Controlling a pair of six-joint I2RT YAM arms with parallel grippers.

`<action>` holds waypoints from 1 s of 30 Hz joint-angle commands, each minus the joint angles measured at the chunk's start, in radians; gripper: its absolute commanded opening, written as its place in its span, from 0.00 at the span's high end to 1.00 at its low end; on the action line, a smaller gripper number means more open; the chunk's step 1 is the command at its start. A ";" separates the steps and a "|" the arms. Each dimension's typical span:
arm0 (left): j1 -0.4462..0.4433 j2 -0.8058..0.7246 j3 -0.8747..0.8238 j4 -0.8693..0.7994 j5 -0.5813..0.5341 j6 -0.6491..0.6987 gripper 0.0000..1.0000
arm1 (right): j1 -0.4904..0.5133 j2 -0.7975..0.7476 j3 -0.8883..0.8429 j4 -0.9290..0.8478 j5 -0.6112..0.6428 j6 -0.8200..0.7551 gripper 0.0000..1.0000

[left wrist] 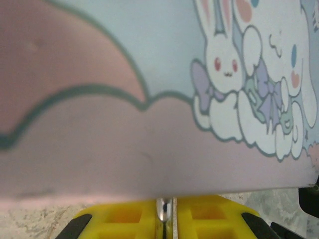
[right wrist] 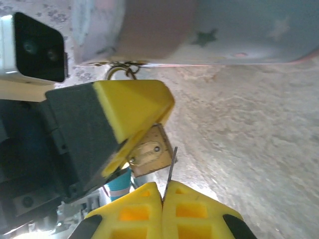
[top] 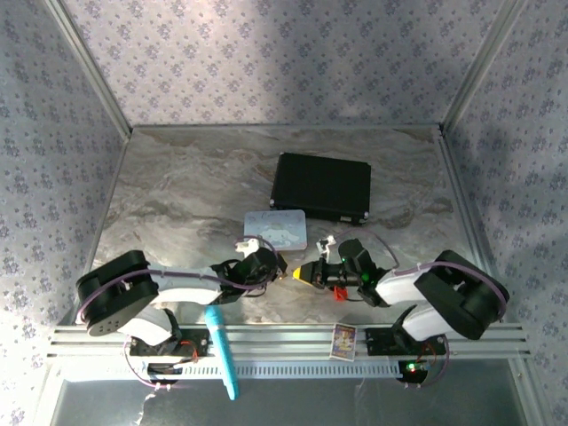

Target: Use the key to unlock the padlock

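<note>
Two arms: both reach inward and meet at the middle of the marble-patterned table [top: 177, 186], near its front edge.
Left gripper [top: 275, 268]: clamped on the padlock; in the right wrist view one of its yellow fingers [right wrist: 134, 107] presses down on the brass body.
Left wrist view: the yellow fingertips stand close together with a silvery metal piece [left wrist: 163, 211] pinched between them.
Padlock [right wrist: 149, 154]: small brass body, tilted, held off the table just in front of the cartoon tin [top: 276, 231].
Right gripper [right wrist: 163, 199]: fingers pressed together on the key [right wrist: 171, 167], whose thin blade stands up from between them.
Key to padlock: the blade's tip is just beside the brass body's edge; whether they touch cannot be told.
Tin: pastel, printed with white rabbits, lying flat just beyond both grippers.
Black case [top: 321, 186]: closed, further back and to the right of the tin.
Teal pen [top: 222, 351]: lying across the front rail by the left arm's base.
</note>
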 commanded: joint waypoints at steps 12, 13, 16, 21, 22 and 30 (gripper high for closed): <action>0.015 -0.005 -0.022 0.185 -0.097 -0.170 0.96 | -0.066 0.051 -0.002 0.189 -0.192 0.139 1.00; 0.015 -0.004 -0.025 0.191 -0.104 -0.184 0.96 | -0.067 0.051 -0.001 0.198 -0.185 0.168 1.00; 0.015 0.001 -0.042 0.220 -0.129 -0.236 0.97 | -0.064 0.052 0.000 0.204 -0.154 0.245 1.00; 0.019 0.004 -0.041 0.250 -0.134 -0.278 0.97 | -0.064 0.055 0.018 0.179 -0.145 0.236 1.00; 0.019 0.003 -0.041 0.256 -0.136 -0.281 0.98 | -0.072 0.063 0.019 0.185 -0.158 0.227 1.00; 0.040 -0.029 0.002 0.165 -0.125 -0.287 1.00 | -0.084 0.094 0.086 0.222 -0.241 0.195 1.00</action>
